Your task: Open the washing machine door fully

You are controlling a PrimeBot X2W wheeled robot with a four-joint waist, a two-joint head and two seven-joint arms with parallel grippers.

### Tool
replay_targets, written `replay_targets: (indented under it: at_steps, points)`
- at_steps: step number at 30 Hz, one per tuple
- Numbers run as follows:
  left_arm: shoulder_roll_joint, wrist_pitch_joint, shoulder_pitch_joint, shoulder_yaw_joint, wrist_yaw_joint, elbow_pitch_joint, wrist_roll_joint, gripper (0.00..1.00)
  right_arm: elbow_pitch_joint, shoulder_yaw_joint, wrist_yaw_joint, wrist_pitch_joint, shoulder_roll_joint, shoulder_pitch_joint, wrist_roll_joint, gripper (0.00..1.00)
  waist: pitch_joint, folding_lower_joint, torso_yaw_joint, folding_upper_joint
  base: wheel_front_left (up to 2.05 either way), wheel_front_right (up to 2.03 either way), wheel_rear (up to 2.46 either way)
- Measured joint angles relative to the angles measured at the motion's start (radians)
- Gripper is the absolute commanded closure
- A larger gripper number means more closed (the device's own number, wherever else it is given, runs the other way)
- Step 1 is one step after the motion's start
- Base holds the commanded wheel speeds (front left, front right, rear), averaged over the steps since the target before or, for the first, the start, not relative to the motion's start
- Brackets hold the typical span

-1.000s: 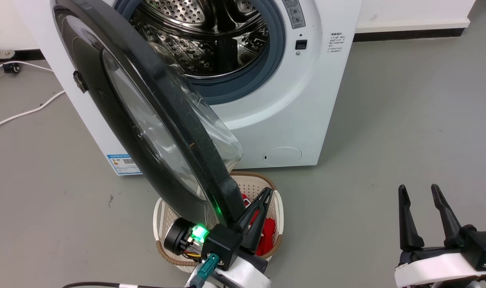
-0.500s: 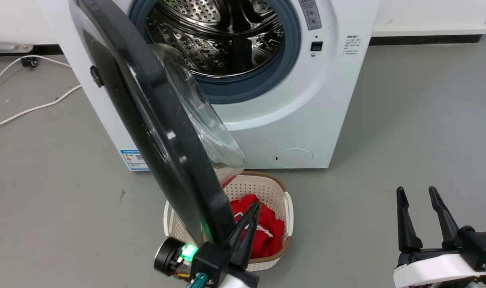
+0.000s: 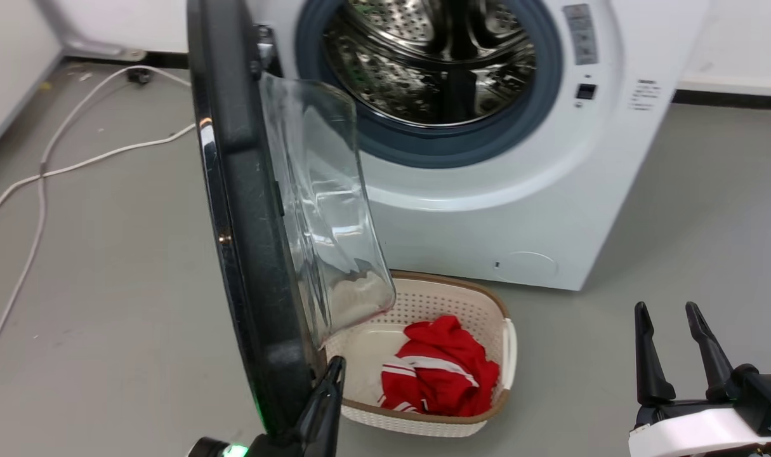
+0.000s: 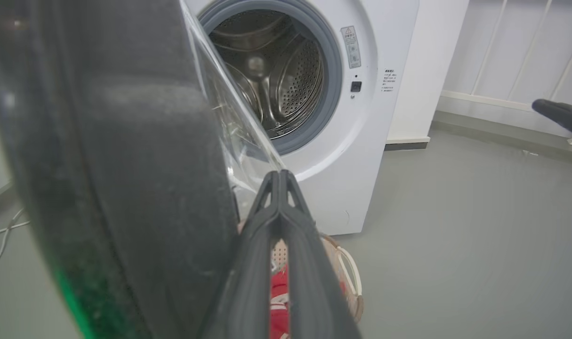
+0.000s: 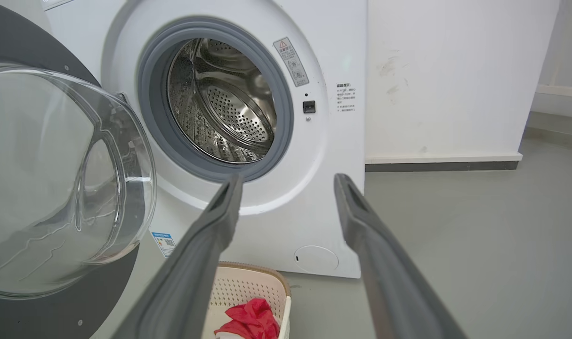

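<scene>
Left hand (image 4: pixel 278 175), fingers pressed together, is held with the open washing machine door (image 3: pixel 252 254) just left of it and the washing machine (image 3: pixel 487 216) beyond on grey floor (image 3: pixel 106 285); right hand (image 3: pixel 666 309) is spread wide.

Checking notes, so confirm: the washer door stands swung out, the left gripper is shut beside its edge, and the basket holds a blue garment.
The garment in the basket is red, not blue; the head view shows it. The rest holds: the washing machine door stands swung out and the left gripper is shut beside its edge.
</scene>
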Motion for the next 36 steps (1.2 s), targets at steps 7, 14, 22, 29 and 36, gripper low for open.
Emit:
replay_targets:
  at_steps: [7, 14, 22, 29, 36]
  points:
    - [0.043, 0.011, 0.035, 0.057, 0.038, -0.035, -0.007, 1.0, -0.002, 0.004, 0.0, 0.0, 0.0, 0.004, 0.001, 0.0, -0.001, 0.0, 0.1, 0.0, 0.0, 0.0, 0.0]
    - [0.096, 0.007, 0.032, 0.156, 0.065, -0.024, -0.034, 1.0, -0.004, 0.017, 0.0, 0.0, 0.0, 0.002, 0.002, 0.0, 0.005, 0.0, 0.155, 0.0, 0.0, 0.0, 0.0]
    - [0.151, -0.002, -0.011, 0.312, 0.085, 0.036, -0.099, 1.0, -0.014, 0.017, 0.0, 0.013, 0.0, -0.015, -0.005, 0.0, 0.037, 0.0, 0.14, 0.0, 0.0, 0.0, 0.0]
    - [0.213, -0.004, -0.077, 0.48, 0.083, 0.106, -0.154, 1.0, -0.037, 0.009, 0.0, 0.023, 0.0, -0.033, -0.015, 0.0, 0.083, 0.0, 0.106, 0.0, 0.0, 0.0, 0.0]
    - [0.291, -0.005, -0.185, 0.646, 0.007, 0.221, -0.19, 1.0, -0.06, -0.001, 0.0, 0.035, 0.0, -0.06, -0.029, 0.0, 0.138, 0.0001, 0.077, 0.0, 0.0, 0.0, 0.0]
